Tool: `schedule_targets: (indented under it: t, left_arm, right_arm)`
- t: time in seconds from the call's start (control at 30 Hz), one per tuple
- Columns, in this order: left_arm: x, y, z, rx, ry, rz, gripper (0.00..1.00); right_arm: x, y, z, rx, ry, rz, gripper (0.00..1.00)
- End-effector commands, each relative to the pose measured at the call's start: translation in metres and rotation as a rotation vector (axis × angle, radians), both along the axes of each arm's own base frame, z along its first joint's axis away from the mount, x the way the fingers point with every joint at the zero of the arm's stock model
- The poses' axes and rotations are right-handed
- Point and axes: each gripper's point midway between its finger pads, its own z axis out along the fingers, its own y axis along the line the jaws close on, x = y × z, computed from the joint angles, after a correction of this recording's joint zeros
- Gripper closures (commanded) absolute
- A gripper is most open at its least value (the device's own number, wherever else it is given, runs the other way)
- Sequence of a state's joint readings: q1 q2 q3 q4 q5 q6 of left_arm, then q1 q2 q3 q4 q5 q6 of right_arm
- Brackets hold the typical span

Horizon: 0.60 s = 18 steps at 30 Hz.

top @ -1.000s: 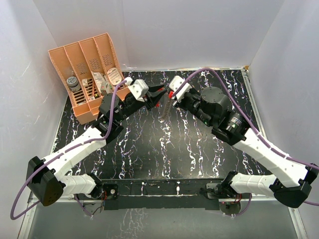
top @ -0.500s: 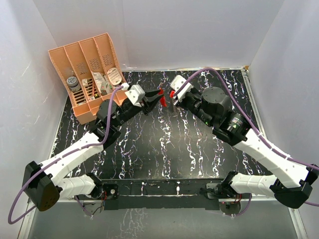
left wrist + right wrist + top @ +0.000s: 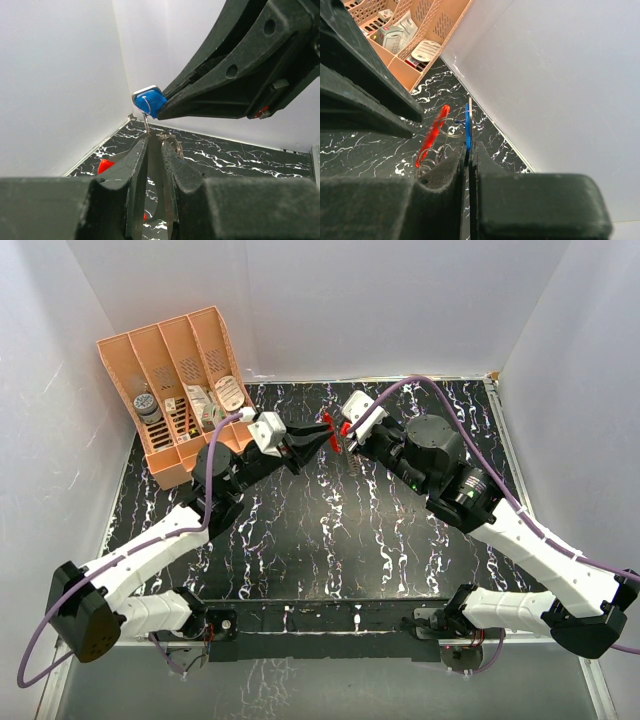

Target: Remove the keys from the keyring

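My two grippers meet above the far middle of the table. My right gripper (image 3: 343,433) (image 3: 470,146) is shut on the blue head of a key (image 3: 467,125), which also shows in the left wrist view (image 3: 150,104). My left gripper (image 3: 322,437) (image 3: 155,141) is closing on a thin silvery metal part of the keyring, with a small ring (image 3: 172,141) at its tips. The red fob (image 3: 432,136) (image 3: 329,429) hangs edge-on beside silvery rings (image 3: 451,127) between the grippers. A short chain (image 3: 355,464) dangles below them.
An orange divided organizer (image 3: 170,390) (image 3: 410,30) with small items stands at the far left. White walls enclose the black marbled table (image 3: 330,530). The back wall is close behind the grippers.
My left gripper has closed a little. The dangling chain has shifted from under the left gripper to under the right one. The right arm has barely moved.
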<state>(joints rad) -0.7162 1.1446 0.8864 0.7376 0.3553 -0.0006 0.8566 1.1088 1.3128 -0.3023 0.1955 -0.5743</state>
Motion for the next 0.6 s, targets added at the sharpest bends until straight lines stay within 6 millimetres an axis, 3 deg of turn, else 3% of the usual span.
schedule_targets:
  t: [0.0, 0.57]
  left_arm:
    - [-0.003, -0.003, 0.025, -0.057, -0.054, -0.031, 0.83]
    - [0.005, -0.006, 0.035, -0.111, -0.071, -0.015, 0.8]
  right_arm:
    - [-0.006, -0.004, 0.039, 0.117, -0.085, 0.004, 1.0]
    - [-0.009, 0.0, 0.035, 0.113, -0.076, 0.02, 1.0]
